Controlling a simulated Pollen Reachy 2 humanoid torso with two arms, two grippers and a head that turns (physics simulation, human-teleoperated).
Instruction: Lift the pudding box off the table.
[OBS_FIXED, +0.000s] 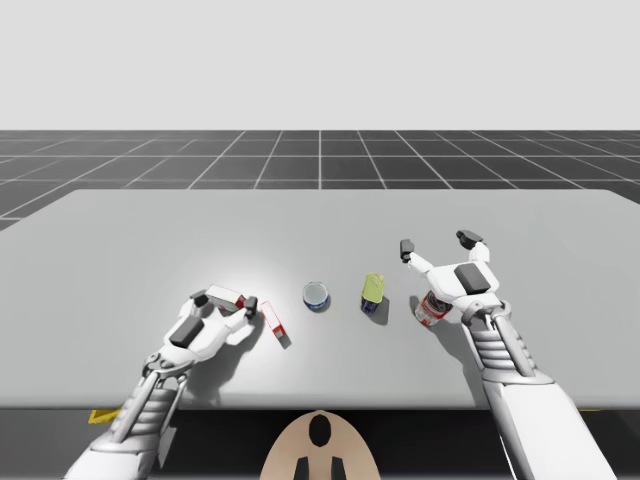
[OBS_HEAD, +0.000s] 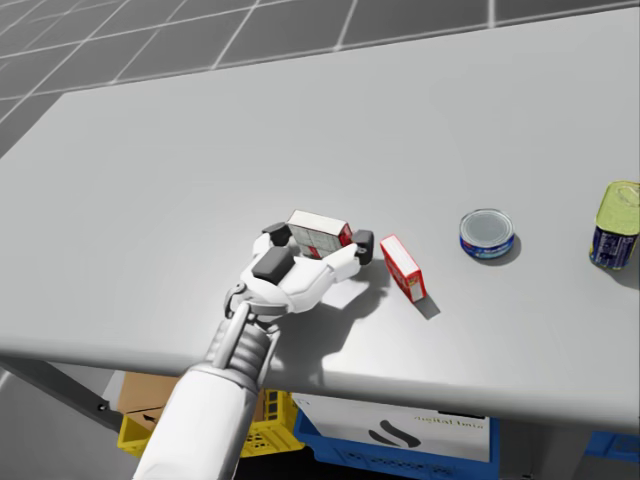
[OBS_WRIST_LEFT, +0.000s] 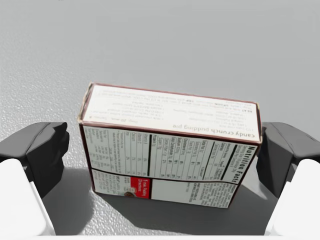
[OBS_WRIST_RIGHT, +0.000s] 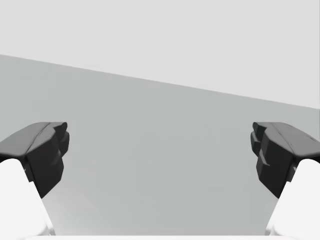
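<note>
Crosswise between the parted fingers of my left hand (OBS_FIXED: 226, 300), neither clamped on it, the pudding box (OBS_WRIST_LEFT: 170, 145) sits on the desk (OBS_WRIST_LEFT: 150, 45), long axis running finger to finger: white printed panels, dark-brown edges, a small red patch

The pudding box (OBS_HEAD: 318, 233) sits on the table (OBS_HEAD: 150, 150), between the fingers of my left gripper (OBS_HEAD: 318, 240). Rightward in a row: second box (OBS_HEAD: 402, 268) just beside, flat can (OBS_HEAD: 487, 233), tall tin (OBS_HEAD: 614, 225). A round can (OBS_FIXED: 432, 309) stands at the row's right end, under my right wrist.
</note>
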